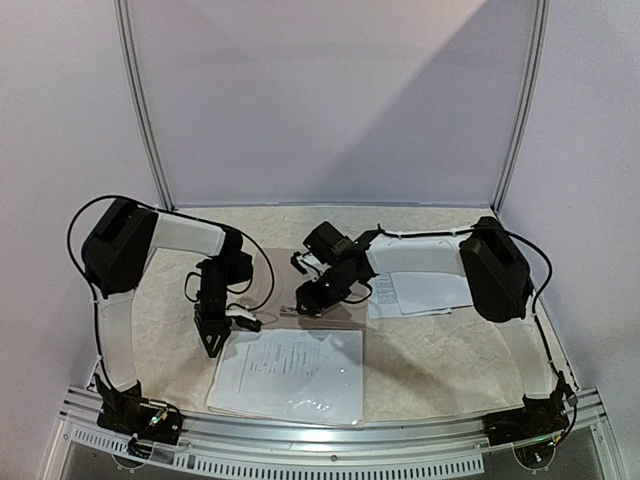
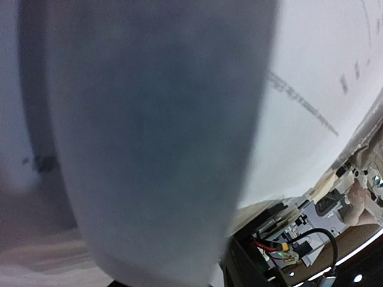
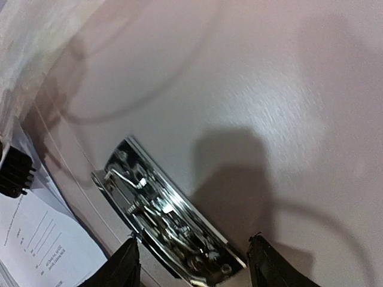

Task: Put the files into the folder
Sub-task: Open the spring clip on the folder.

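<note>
The files point(image 1: 290, 375) are laid by the near edge of the bench point(image 1: 445, 360), long side left to right. The left pincer point(image 1: 214, 340) is placed at their far left corner, nearest them; it is partly open. The right pincer point(image 3: 191, 272) is spread apart over the clip point(image 3: 164, 218) of the folder point(image 3: 269, 89), just behind the files.

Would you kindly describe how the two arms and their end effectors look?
The left arm and right arm each have white link covers between bulky black joint housings, with thin black cables looping alongside. The left end effector and right end effector are black; the right one's fingers are blunt and matte.
</note>
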Available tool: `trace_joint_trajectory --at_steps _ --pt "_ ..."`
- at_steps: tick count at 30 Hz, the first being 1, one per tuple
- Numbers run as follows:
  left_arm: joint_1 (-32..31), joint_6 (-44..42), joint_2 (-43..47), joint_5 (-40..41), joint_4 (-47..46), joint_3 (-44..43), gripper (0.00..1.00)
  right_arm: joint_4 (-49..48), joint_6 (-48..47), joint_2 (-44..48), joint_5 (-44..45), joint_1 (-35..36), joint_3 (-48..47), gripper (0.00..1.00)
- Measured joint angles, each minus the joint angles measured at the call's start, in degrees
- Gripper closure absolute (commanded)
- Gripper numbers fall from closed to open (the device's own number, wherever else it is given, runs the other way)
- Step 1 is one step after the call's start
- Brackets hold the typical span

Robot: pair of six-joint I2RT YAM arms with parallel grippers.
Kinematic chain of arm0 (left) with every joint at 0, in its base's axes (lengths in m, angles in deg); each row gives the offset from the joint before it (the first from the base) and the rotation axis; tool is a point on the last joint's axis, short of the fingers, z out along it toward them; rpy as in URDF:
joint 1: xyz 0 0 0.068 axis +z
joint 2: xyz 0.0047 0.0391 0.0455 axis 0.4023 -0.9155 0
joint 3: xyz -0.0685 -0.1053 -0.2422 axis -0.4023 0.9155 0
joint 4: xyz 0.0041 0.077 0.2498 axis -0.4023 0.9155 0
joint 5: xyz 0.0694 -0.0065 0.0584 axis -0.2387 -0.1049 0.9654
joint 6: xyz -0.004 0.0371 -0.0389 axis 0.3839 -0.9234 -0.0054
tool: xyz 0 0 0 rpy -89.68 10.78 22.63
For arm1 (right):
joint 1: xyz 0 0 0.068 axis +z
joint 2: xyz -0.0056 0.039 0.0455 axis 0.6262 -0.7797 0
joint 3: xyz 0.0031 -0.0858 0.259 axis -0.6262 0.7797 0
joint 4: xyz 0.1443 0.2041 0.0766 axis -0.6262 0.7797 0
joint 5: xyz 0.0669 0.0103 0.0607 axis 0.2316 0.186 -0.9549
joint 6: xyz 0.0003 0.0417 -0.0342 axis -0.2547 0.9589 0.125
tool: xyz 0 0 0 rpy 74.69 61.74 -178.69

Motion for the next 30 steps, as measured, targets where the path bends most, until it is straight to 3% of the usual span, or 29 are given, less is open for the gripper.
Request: trace_joint_trajectory --at_steps 6,12,19,30 --pt "-2.0 -3.2 3.5 -6.8 -0.1 4.0 0.60 0.4 1.4 9.9 0.7 -1.6 11.9 0.38" --pt "-0.3 -3.5 8.5 -5.0 -0.3 -1.2 0.65 -3.8 8.7 18.7 -4.6 -7.4 18.0 0.56" --pt "0.6 -0.2 13.0 -3.3 -5.9 -10.4 0.73 -11.8 18.8 15.6 -13.0 -9.5 21.0 0.70" --pt "-5.3 5.0 7.1 -5.4 -19.9 -7.7 0.84 -19.6 27.4 11.2 -21.8 -9.0 23.9 0.82"
